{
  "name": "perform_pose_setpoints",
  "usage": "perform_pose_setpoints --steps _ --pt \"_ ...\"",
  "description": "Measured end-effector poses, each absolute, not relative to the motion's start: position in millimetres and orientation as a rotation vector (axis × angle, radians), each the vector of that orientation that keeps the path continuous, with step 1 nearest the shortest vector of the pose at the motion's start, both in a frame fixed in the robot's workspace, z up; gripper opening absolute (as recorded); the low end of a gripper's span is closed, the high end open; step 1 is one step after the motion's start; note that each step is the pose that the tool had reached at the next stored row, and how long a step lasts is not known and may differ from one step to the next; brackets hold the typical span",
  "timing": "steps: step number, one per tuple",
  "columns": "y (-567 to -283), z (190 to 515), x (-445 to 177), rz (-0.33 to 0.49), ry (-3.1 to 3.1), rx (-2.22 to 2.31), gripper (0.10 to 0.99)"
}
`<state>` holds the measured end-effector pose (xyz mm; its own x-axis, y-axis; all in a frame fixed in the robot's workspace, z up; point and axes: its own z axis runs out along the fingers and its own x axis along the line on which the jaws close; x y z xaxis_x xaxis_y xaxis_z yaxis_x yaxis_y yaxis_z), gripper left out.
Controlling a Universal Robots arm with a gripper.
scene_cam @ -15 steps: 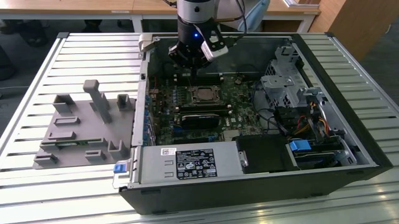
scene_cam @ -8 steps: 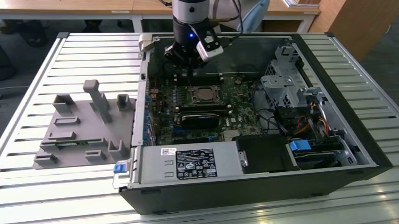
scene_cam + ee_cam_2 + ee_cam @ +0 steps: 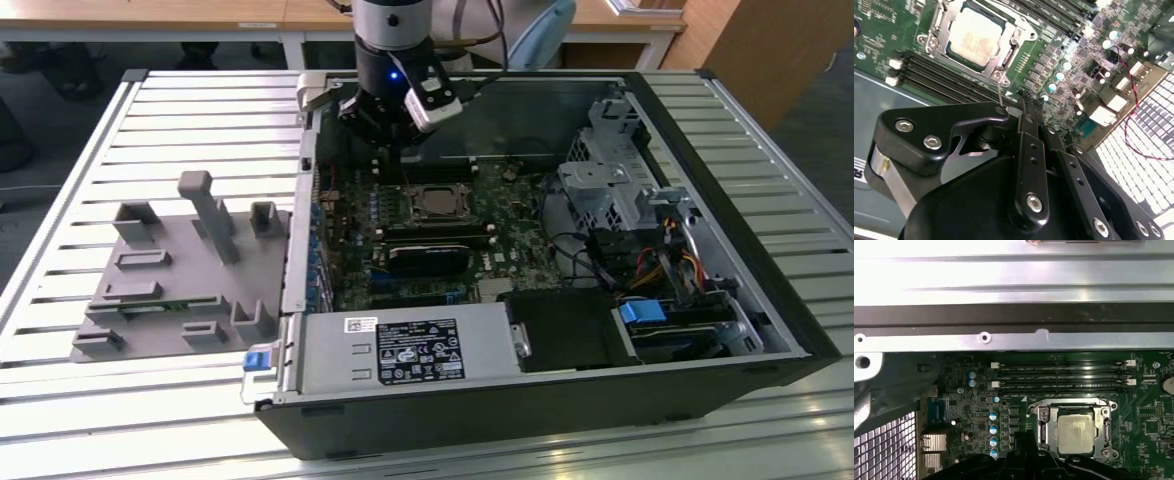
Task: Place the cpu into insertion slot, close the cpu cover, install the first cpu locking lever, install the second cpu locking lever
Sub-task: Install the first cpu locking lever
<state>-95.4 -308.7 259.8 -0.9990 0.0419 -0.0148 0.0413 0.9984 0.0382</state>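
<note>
Over the far half of the open computer case (image 3: 534, 415): gripper (image 3: 387, 140) hangs above the socket, fingers pressed together.
The cpu (image 3: 975, 37) sits seated with the cover (image 3: 936, 37) down around it. A thin locking lever (image 3: 1000, 95) stands against the fingertip; whether it is pinched or only touched is unclear. Risk: the wire slips off, springs back or misses its hook, or a sideways push scrapes nearby board parts.

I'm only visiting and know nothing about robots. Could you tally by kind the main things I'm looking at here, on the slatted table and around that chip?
computer case: 1
grey plastic holder: 1
cpu: 1
cpu cover: 1
Total: 4
</note>
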Motion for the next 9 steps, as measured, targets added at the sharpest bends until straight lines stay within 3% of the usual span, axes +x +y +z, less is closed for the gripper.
perform_pose_setpoints --steps 9 --pt "-298.5 257.8 -101.6 0.059 3.125 0.065 0.106"
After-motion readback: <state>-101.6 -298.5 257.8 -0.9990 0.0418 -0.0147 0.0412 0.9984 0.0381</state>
